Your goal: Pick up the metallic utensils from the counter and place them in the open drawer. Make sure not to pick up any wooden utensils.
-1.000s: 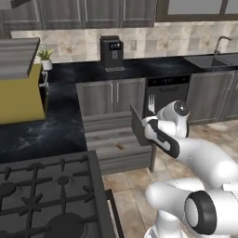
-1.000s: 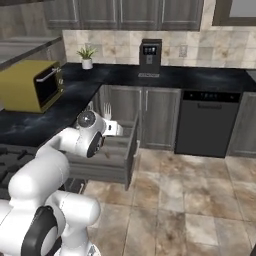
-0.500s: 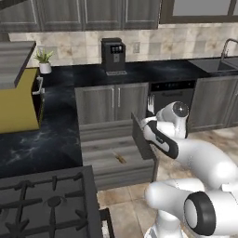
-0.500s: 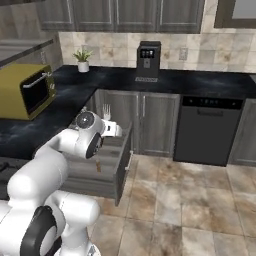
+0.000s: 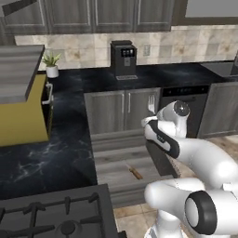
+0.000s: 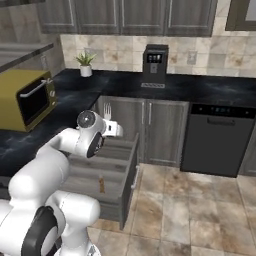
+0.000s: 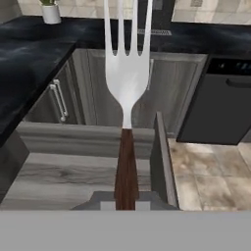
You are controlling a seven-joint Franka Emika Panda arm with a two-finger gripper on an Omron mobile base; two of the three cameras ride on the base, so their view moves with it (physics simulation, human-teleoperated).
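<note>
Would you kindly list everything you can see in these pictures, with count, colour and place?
fork: one, silver with brown handle, held upright in the gripper above the open drawer
open drawer: one, grey wood-grain, pulled out below the counter
utensil in drawer: one, brown, too small to tell what kind, on the drawer floor
counter: one, glossy black, L-shaped along the walls
coffee machine: one, black, on the back counter
potted plant: one, green in white pot, counter corner
microwave: one, yellow, on the side counter
dishwasher: one, black, right of the cabinets
stove: one, black, nearest the base
gripper: one, shut on the fork's handle
</note>
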